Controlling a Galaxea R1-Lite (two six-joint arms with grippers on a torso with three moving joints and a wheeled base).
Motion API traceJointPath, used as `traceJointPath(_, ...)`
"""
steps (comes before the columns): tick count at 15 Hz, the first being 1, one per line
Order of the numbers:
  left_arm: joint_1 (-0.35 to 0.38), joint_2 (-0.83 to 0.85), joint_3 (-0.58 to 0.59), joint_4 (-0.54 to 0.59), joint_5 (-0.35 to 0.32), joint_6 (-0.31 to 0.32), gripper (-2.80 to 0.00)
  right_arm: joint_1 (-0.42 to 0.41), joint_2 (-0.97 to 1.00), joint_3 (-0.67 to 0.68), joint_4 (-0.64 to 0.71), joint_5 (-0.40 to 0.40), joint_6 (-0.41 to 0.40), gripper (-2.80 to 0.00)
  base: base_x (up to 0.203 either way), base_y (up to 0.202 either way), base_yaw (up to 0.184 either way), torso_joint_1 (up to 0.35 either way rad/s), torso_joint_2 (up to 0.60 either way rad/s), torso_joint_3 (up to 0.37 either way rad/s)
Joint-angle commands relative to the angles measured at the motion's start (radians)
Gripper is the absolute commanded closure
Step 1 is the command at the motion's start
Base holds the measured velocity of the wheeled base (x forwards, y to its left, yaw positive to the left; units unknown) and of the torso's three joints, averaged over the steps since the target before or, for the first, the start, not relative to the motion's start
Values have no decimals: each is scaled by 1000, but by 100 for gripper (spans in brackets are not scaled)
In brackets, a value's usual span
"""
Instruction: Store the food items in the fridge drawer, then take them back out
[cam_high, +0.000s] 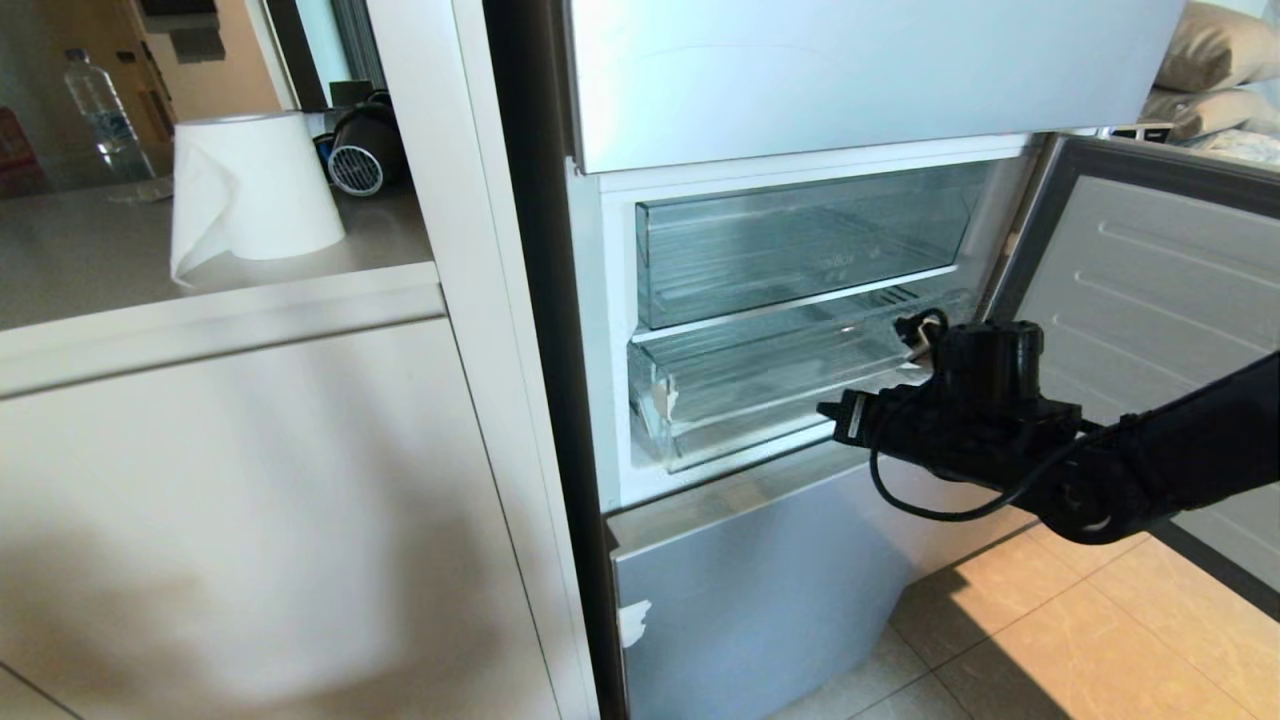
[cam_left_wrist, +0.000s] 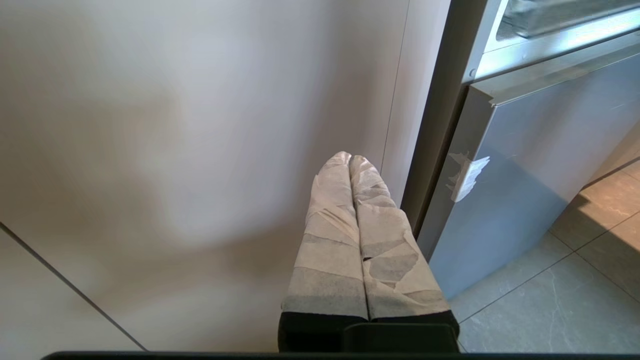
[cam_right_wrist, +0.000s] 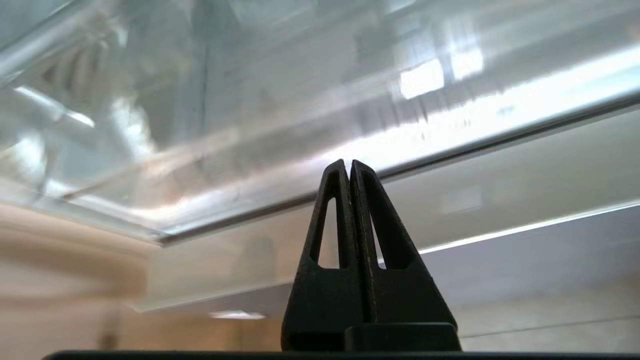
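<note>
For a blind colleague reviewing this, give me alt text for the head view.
The right gripper, shut, reaches toward the clear fridge drawer in the open fridge, under another clear bin. No food shows; a paper towel roll stands on the counter.

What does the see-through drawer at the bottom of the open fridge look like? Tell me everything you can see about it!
The fridge drawer is a wide, shallow bin of clear plastic with a ribbed floor and a plain front lip. It sits in the lower slot of the open fridge, under a deeper clear bin, and looks pulled out a little. A whitish patch marks its front left corner. No food shows inside. The right gripper, fingers shut, is close by its right end; touching cannot be told.
</note>
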Motion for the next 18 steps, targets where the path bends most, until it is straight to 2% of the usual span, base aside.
traceJointPath(1, 0, 0, 0, 0, 0, 0, 0, 12, -46, 63, -8, -16, 14, 0, 0, 0, 0, 0, 0, 0)
traceJointPath(6, 0, 0, 0, 0, 0, 0, 0, 9, -400, 356, -10, -34, 2, 0, 0, 0, 0, 0, 0, 0)
traceJointPath(10, 0, 0, 0, 0, 0, 1, 0, -24, -829, 607, 32, -59, -91, 0, 0, 0, 0, 0, 0, 0)
traceJointPath(13, 0, 0, 0, 0, 0, 0, 0, -76, -1186, 772, 193, -96, -203, 0, 0, 0, 0, 0, 0, 0)
traceJointPath(15, 0, 0, 0, 0, 1, 1, 0, -132, -1360, 901, 288, -113, -249, 0, 0, 0, 0, 0, 0, 0)
traceJointPath(18, 0, 0, 0, 0, 0, 0, 0, -198, -1606, 968, 472, -125, -318, 0, 0, 0, 0, 0, 0, 0)
